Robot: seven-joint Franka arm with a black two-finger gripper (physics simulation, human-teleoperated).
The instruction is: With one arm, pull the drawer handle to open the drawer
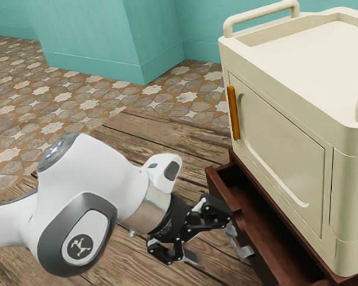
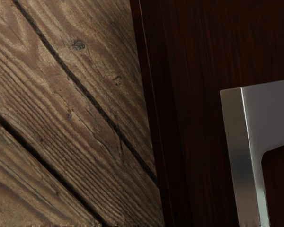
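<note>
Dark red-brown wood frames a drawer (image 1: 216,186) standing partly out at the lower right of the exterior view, below a cream cabinet (image 1: 280,149).
At the lower centre of that frame, the end effector (image 1: 211,245) has its fingers spread well apart and grips nothing; the metal handle (image 2: 270,111) is close by one finger, though whether they touch I cannot tell. In the wrist view the handle sits at the lower right against dark wood, with planks of the wooden table (image 2: 61,123) across the left. Patterned floor tiles (image 1: 24,95) fill the exterior view's upper left.
</note>
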